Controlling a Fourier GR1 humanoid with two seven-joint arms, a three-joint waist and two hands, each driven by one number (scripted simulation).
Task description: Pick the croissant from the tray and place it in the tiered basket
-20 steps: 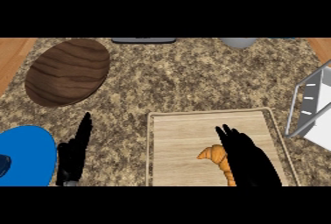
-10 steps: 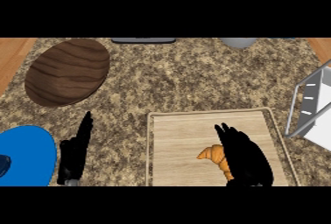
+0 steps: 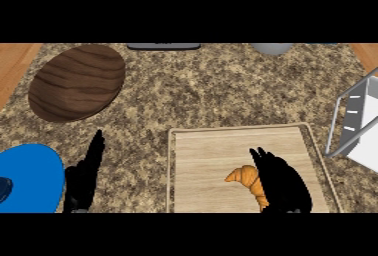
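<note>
Partly, right hand (image 3: 282,186), fingers (image 3: 264,162) straight & together, hides croissant's (image 3: 246,179) right side on tray (image 3: 199,160); wrist cut off.

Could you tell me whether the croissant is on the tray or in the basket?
On the tray: the croissant lies there, partly hidden by the right hand.

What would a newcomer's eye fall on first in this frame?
The orange croissant on the pale wooden tray, low and right of centre, stands out most, with the black right robot hand covering its right side, fingers straight. Next come the bright blue plate at the lower left edge, beside the resting left robot hand, and the dark wooden plate at upper left.
</note>
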